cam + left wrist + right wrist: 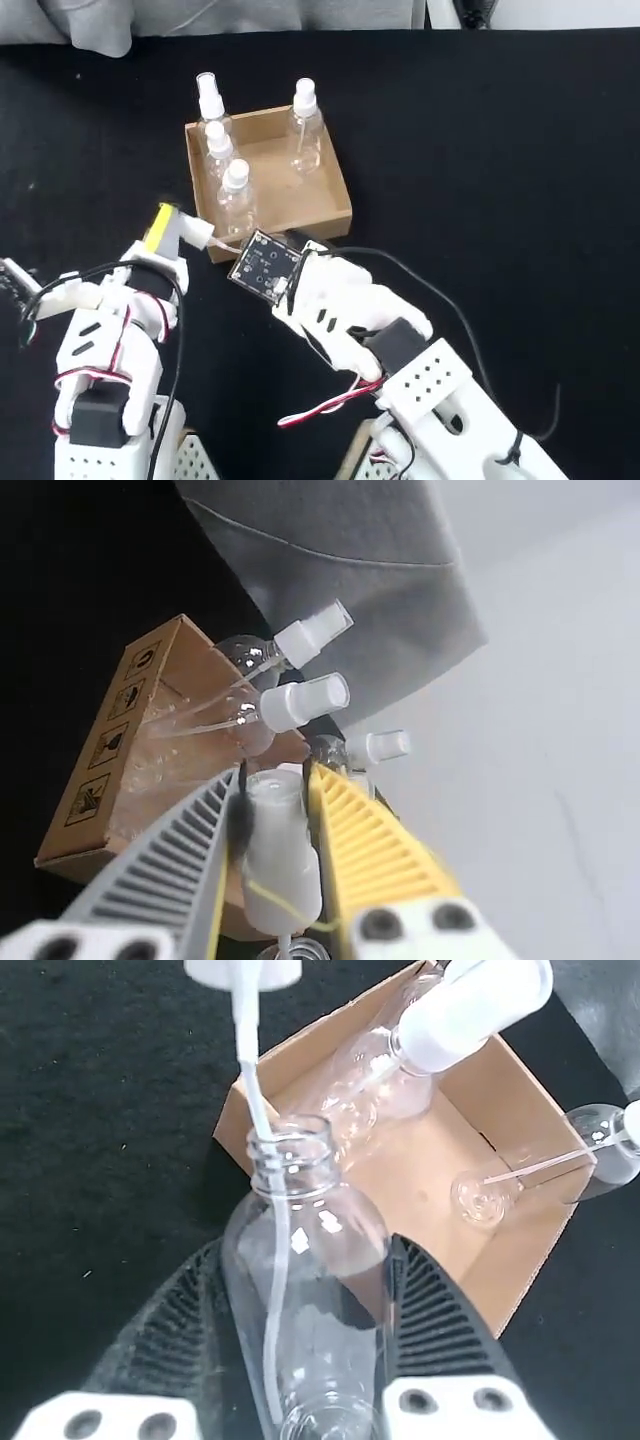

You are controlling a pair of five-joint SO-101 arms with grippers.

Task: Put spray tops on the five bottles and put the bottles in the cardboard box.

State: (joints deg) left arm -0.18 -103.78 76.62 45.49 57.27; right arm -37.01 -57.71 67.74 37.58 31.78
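In the right wrist view my right gripper [308,1250] is shut on a clear, uncapped bottle [310,1300]. A white spray top [243,970] hangs above the bottle's neck, with its thin tube reaching down inside. My left gripper [275,775] is shut on that spray top [275,850], between its grey and yellow fingers. In the high view the left gripper [195,232] and right wrist [265,265] meet at the near left corner of the cardboard box [335,190]. Four capped bottles [235,195] stand in the box.
One capped bottle [210,100] stands at the box's far left corner, just inside its wall. A grey cloth [100,20] lies along the table's far edge. Black tabletop stretches open to the right of the box.
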